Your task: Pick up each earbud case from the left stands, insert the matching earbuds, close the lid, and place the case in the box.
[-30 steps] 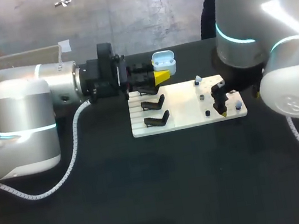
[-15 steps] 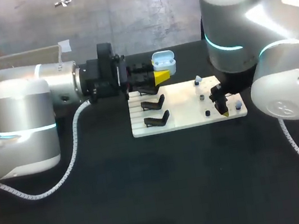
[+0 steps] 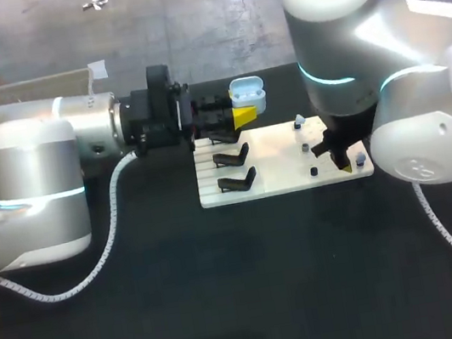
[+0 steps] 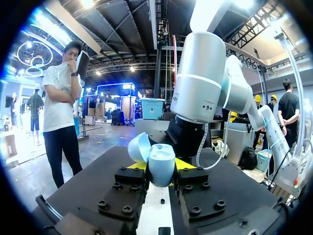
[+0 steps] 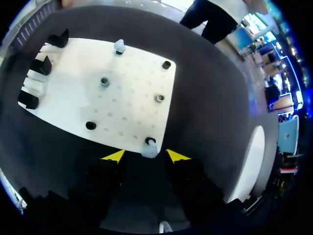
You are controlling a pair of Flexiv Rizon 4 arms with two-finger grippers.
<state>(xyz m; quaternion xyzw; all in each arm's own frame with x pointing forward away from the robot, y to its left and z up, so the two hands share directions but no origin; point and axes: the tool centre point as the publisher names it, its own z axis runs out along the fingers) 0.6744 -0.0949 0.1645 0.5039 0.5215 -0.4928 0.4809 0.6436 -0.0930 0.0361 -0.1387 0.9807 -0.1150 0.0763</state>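
Case (image 3: 247, 92), pale blue with its lid tipped open, is clamped between the yellow tips of the left gripper (image 3: 239, 116), held off the table (image 3: 229, 298) just past the far left corner of the board (image 3: 277, 166), above the black stands (image 3: 233, 161). In the left wrist view the case (image 4: 161, 164) fills the gap in that gripper (image 4: 162, 167), both fingers pressed to its sides. Over the last second neither it nor the left arm has shifted.

What has changed is on the right. The right arm's big elbow has swung in from the side toward the middle, and it now sits just to the right of the right gripper (image 3: 341, 160), which has settled at the board's near right corner. In the right wrist view its fingers stand apart and hold nothing. The right gripper (image 5: 145, 156) brackets a pale earbud (image 5: 149, 148) on a peg at the board's (image 5: 127, 88) edge, with a clear gap on either side of it.

So the pick of the first earbud looks set up but not made. The likely next step is to close on that earbud, lift it straight off its peg, and carry it across to the waiting open case. Lid closing and the drop into the box (image 3: 41, 85), seemingly the tan one behind the left arm, are not yet begun.
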